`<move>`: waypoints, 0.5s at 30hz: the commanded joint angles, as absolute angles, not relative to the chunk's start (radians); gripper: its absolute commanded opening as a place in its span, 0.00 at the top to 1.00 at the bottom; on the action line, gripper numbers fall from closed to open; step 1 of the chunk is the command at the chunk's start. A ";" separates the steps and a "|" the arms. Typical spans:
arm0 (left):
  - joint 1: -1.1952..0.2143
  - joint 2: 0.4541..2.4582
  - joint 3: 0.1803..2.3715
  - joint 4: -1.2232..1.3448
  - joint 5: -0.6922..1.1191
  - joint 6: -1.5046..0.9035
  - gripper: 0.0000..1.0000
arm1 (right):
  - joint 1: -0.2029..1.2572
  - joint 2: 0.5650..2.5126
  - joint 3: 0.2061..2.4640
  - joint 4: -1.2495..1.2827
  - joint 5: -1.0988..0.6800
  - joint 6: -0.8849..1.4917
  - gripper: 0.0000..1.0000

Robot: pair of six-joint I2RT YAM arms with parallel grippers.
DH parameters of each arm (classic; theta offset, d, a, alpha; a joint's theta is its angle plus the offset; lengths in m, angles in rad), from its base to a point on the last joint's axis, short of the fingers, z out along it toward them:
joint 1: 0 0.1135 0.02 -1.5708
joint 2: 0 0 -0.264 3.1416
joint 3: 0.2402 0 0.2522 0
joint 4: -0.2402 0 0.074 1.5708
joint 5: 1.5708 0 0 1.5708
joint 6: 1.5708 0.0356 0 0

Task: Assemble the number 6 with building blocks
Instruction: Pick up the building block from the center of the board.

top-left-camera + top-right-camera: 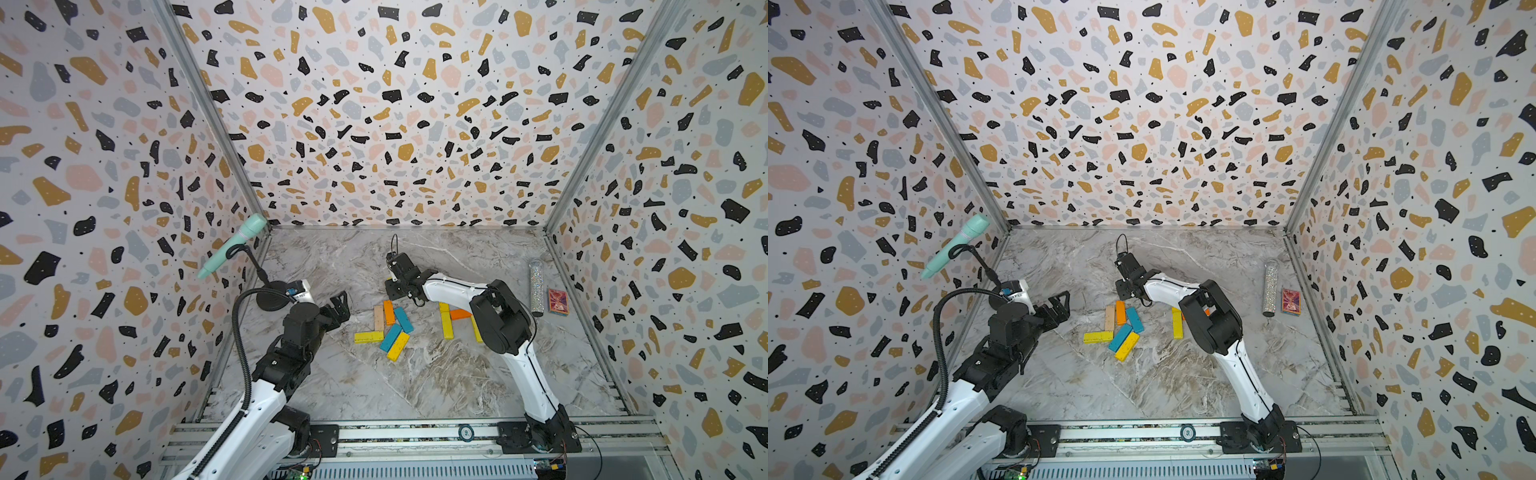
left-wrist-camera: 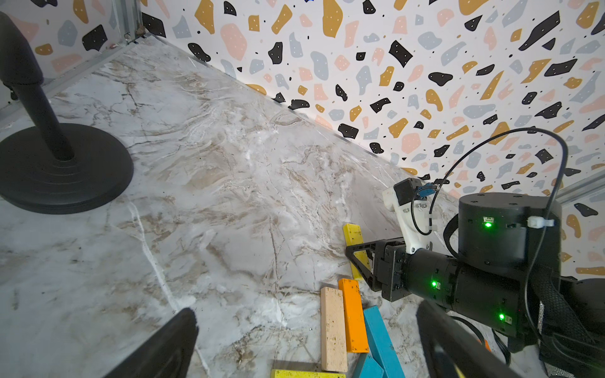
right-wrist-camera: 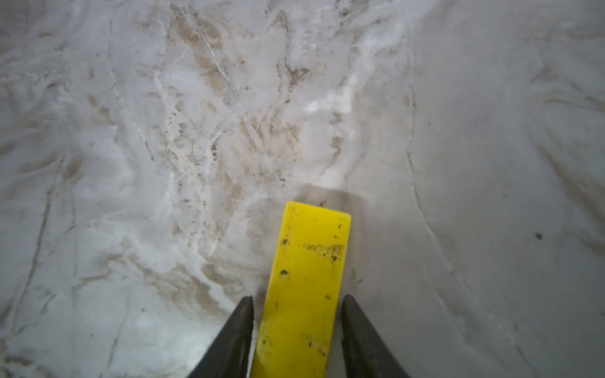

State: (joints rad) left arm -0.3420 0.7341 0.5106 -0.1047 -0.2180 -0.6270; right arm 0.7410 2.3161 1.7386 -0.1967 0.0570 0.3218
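Right claw (image 3: pixel 298 297) astride yellow block (image 3: pixel 311 248), slim gaps visible in wrist view only

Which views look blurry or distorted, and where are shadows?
Right wrist view: the marble tabletop looks soft, the flat yellow wooden plank sharper, casting a shadow past its end. Left wrist view: the left tool's fingers are dark blurs. Both top views: wide-angle, walls splaying outward.

Robot lab test cell
Terrazzo-print walls (image 1: pixel 374 104) box a marble-look tabletop (image 1: pixel 415 374); 2 arms (image 1: pixel 530 374) bolted to an aluminium rail (image 1: pixel 395 434)
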 commanded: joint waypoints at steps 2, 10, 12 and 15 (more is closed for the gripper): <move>-0.337 0.726 0.515 -0.092 -0.208 -0.634 0.01 | 0.712 2.294 1.758 -0.244 -0.013 0.297 0.63; -0.337 0.760 0.554 -0.056 -0.133 -0.597 0.00 | 0.689 2.113 1.676 -0.248 -0.093 0.219 0.75; -0.337 0.784 0.567 -0.037 -0.094 -0.586 0.01 | 0.684 2.026 1.588 -0.233 -0.135 0.193 0.76; -0.337 0.825 0.584 -0.017 -0.031 -0.564 0.00 | 0.683 1.882 1.427 -0.232 -0.258 0.083 0.77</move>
